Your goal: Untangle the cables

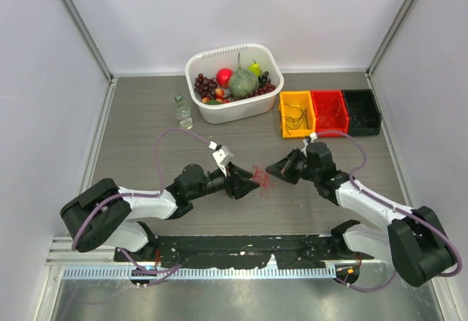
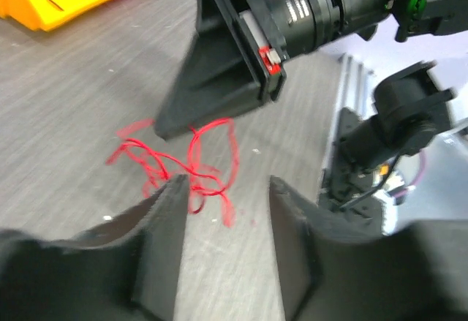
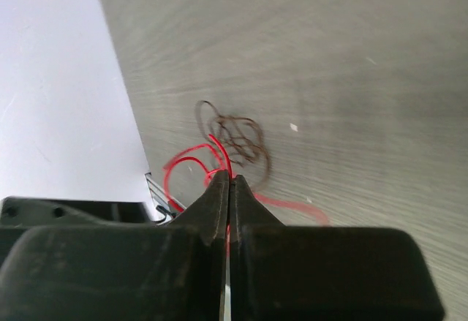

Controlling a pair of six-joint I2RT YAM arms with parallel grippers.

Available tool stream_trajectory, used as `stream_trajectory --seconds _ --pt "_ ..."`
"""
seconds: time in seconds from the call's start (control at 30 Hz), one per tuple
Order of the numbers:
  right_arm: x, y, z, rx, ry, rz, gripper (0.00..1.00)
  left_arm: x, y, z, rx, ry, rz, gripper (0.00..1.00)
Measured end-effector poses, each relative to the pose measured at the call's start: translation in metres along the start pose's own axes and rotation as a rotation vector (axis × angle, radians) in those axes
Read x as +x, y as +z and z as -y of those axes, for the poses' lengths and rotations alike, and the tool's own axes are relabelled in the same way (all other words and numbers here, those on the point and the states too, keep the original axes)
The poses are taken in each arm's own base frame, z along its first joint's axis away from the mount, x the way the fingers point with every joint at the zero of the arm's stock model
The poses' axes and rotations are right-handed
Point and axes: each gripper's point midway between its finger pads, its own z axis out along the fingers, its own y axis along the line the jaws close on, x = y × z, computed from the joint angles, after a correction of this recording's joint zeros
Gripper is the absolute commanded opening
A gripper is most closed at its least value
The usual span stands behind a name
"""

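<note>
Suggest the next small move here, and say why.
Probably draw the right gripper slowly back toward its own side. Its jaws are shut on the thin red wire, the left gripper stands open holding nothing, and the thin dark wire lies loosely snarled on the grey table, clear of the red loops, so a gentle pull might keep them apart.

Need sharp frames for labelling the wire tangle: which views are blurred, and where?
Top external: sharp, evenly lit, but the cables are tiny. Left wrist: red strands smeared, near left hand soft. Right wrist: dark strands and table grain streaked.
</note>
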Motion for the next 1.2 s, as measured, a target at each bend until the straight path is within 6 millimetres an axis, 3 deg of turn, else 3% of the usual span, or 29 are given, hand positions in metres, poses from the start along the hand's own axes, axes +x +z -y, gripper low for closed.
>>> stream_trajectory --seconds 0.1,0.17,0.3,0.4,0.5,0.57,0.67,0.77,0.97,1.2 --pt "-0.013 -0.008 -0.031 -0.069 -0.149 0.041 0.01 -0.002 -0.002 0.006 0.028 0.005 0.009 0.70" --pt "-0.020 -0.013 -0.052 -0.116 -0.248 0.064 0.01 -0.005 -0.008 0.008 0.032 0.011 0.031 0.68" --pt "-0.023 -0.020 -0.071 -0.175 -0.397 0.068 0.01 -0.015 -0.029 0.004 -0.016 0.023 0.105 0.42" --pt "-0.017 -0.021 -0.071 -0.192 -0.460 0.042 0.01 -0.030 -0.039 -0.003 -0.069 0.029 0.172 0.37" --pt "-0.015 -0.022 -0.070 -0.203 -0.507 0.028 0.01 -0.039 -0.041 -0.010 -0.106 0.028 0.211 0.64" --pt "-0.013 -0.022 -0.069 -0.208 -0.530 0.019 0.01 -0.039 -0.042 -0.015 -0.126 0.017 0.219 0.70" --pt "-0.010 -0.022 -0.068 -0.214 -0.545 0.007 0.01 -0.034 -0.040 -0.022 -0.150 -0.010 0.205 0.65" --pt "-0.008 -0.022 -0.065 -0.214 -0.550 -0.003 0.01 -0.025 -0.027 -0.023 -0.127 -0.038 0.151 0.52" --pt "-0.007 -0.022 -0.066 -0.222 -0.554 -0.007 0.01 -0.012 0.003 -0.008 0.004 -0.085 0.044 0.49" --pt "-0.006 -0.022 -0.066 -0.227 -0.555 -0.015 0.01 0.001 0.005 0.004 0.081 -0.122 -0.018 0.35"
